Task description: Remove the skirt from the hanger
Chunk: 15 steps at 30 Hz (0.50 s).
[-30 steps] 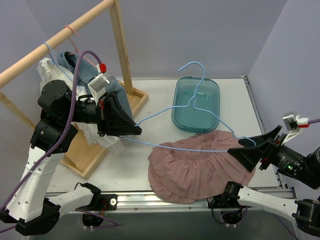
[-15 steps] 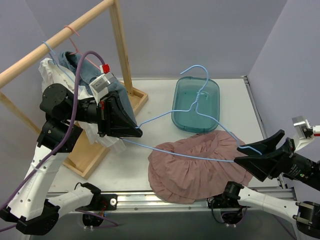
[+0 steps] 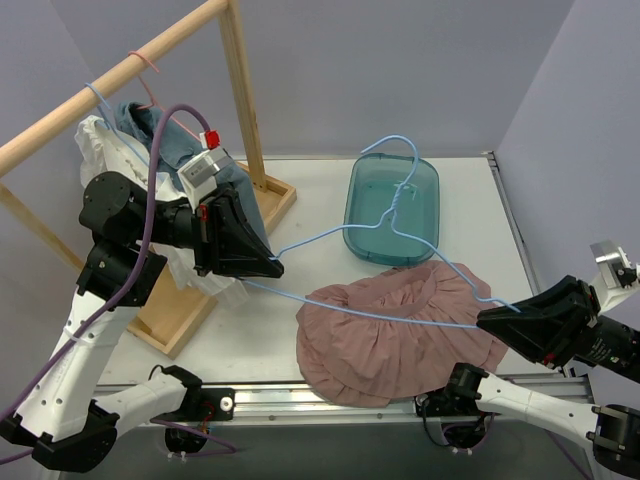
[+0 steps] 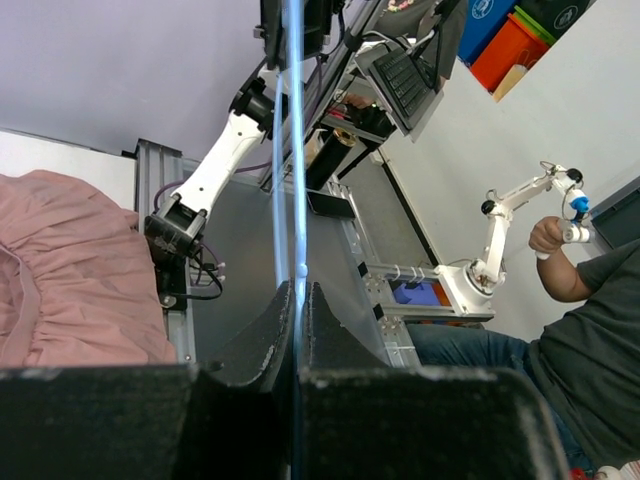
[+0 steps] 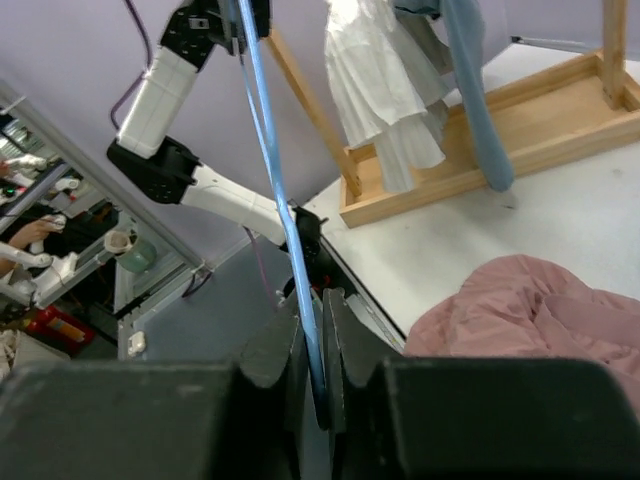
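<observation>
The pink skirt (image 3: 400, 340) lies crumpled on the table at the near middle, also seen in the left wrist view (image 4: 60, 250) and the right wrist view (image 5: 545, 310). The light blue wire hanger (image 3: 395, 215) stretches above it, its bottom wire crossing the skirt's upper folds and its hook raised over the tub. My left gripper (image 3: 272, 263) is shut on the hanger's left tip; the wire (image 4: 296, 150) runs out from between its jaws (image 4: 297, 292). At the hanger's right corner my right gripper (image 3: 492, 318) is shut on the wire (image 5: 265, 150), which is pinched between its jaws (image 5: 313, 305).
A translucent teal tub (image 3: 425, 190) sits at the back centre under the hanger's hook. On the left stands a wooden rack (image 3: 245, 90) with a base frame (image 3: 170, 320). A denim garment (image 3: 165, 135) and a white garment (image 3: 105, 150) hang from it.
My right gripper has closed on the hanger's right corner and drawn back toward the lower right. The hanger's right end has shifted toward the near side over the skirt. The left arm barely moved.
</observation>
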Motion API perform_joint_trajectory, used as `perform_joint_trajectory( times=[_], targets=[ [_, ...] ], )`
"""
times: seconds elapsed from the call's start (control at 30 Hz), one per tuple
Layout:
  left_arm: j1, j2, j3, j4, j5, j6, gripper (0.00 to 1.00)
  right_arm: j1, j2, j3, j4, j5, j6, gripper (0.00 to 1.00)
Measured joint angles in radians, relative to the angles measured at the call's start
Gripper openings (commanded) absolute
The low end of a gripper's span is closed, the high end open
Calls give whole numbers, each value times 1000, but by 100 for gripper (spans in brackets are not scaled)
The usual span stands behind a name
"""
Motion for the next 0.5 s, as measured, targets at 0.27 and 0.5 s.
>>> perform_joint_trajectory(
  times=[0.27,0.5],
  targets=[
    [5,-2,-16,-16,-11,28,88,6,5,20,22,-50,-3,0],
    [50,0,57,-299,-217,204,94,6,7,25,22,10,-3,0]
  ],
)
